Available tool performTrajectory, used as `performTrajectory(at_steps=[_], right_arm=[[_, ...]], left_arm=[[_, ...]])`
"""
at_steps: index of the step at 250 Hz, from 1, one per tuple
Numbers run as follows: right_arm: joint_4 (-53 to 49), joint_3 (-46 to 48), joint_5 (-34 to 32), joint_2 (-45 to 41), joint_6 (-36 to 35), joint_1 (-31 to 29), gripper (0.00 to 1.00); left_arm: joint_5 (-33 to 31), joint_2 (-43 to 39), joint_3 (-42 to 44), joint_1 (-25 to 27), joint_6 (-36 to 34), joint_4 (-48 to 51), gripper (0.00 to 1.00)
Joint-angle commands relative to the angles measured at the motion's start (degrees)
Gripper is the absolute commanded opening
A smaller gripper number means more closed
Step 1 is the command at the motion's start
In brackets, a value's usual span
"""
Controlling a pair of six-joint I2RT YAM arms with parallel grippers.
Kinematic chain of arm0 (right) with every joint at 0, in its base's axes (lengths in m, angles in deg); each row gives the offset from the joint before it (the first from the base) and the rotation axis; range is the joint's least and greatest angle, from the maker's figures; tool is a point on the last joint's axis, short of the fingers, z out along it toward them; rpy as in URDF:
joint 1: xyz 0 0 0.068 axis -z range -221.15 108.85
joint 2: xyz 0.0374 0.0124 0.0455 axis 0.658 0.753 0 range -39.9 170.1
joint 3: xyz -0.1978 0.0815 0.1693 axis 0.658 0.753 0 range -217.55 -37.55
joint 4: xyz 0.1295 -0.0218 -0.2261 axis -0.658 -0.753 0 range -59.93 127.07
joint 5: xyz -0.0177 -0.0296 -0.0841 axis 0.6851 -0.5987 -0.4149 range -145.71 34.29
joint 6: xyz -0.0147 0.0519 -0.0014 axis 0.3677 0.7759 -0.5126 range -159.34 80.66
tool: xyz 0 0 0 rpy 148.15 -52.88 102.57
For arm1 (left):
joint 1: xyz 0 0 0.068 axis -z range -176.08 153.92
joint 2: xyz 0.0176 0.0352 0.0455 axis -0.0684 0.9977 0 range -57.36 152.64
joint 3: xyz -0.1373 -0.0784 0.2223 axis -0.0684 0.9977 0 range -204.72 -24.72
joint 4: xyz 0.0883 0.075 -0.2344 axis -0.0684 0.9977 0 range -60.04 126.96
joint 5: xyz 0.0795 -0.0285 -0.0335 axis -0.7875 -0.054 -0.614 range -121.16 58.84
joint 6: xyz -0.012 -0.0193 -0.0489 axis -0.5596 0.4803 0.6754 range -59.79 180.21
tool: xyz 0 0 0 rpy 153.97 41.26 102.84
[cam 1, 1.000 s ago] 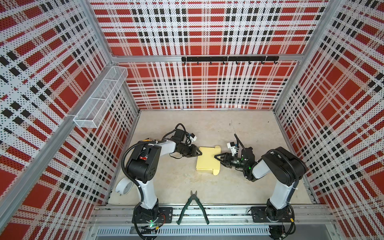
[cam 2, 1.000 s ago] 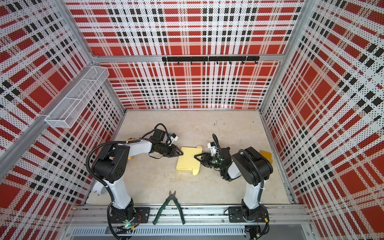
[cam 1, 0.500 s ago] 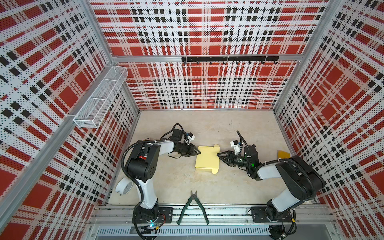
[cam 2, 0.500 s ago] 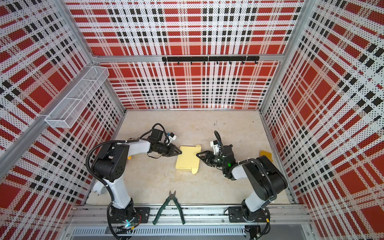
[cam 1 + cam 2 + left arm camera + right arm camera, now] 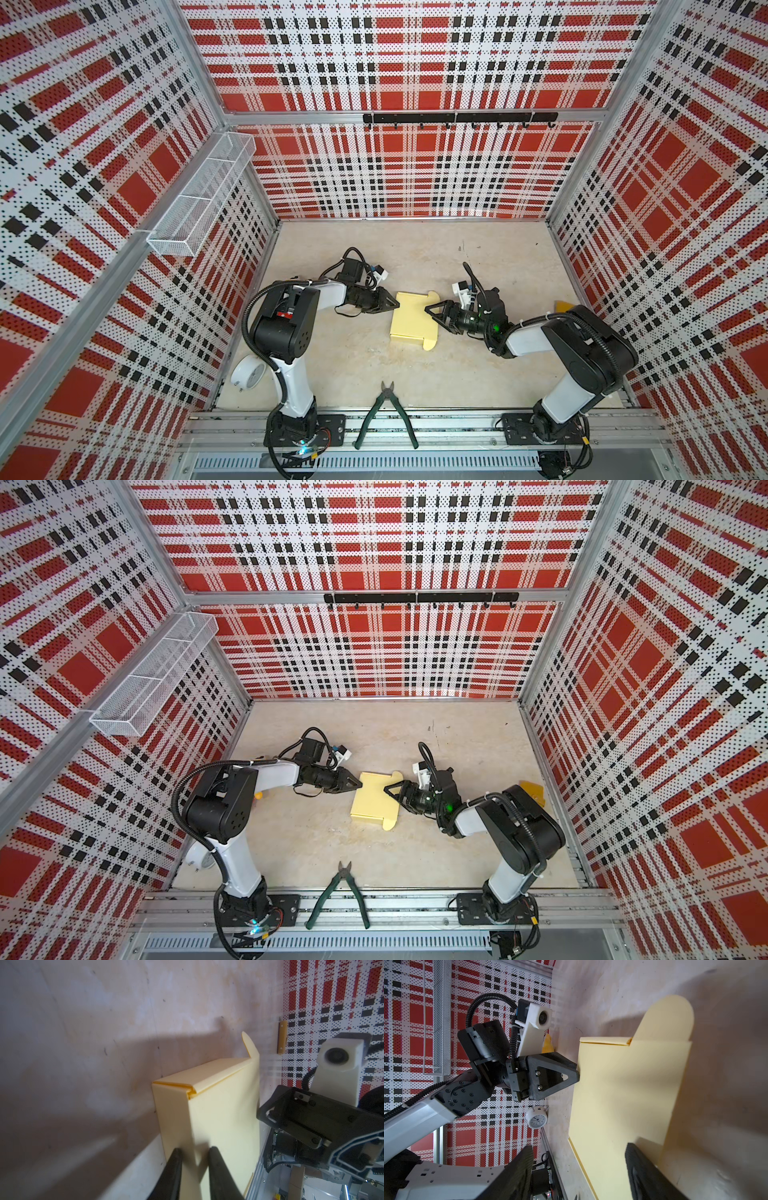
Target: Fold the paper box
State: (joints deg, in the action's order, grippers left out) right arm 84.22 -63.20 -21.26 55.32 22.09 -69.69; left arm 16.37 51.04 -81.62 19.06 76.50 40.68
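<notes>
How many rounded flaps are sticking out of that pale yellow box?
2, both on the paper box edge facing the right arm: the far flap at its far corner, the near flap at its near corner. Others may be folded out of sight.
</notes>
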Motion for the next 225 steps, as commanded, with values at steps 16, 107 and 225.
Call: performTrajectory(at_steps=[16, 107, 225], right_arm=[[-3.8, 3.1, -1.2, -7.0, -1.8, 2.8, 0.72], [-5.5, 2.4, -1.7, -5.4, -2.7, 3.2, 0.75], [5.2, -0.1, -2.5, 0.8, 2.4, -0.4, 0.74]], left_arm=[[-8.7, 3.1, 2.1, -1.3, -0.6, 3.3, 0.22], [-7.6, 2.9, 2.6, -3.1, -0.3, 2.6, 0.11], [-7.4, 2.1, 2.1, -1.7, -0.2, 2.8, 0.13]])
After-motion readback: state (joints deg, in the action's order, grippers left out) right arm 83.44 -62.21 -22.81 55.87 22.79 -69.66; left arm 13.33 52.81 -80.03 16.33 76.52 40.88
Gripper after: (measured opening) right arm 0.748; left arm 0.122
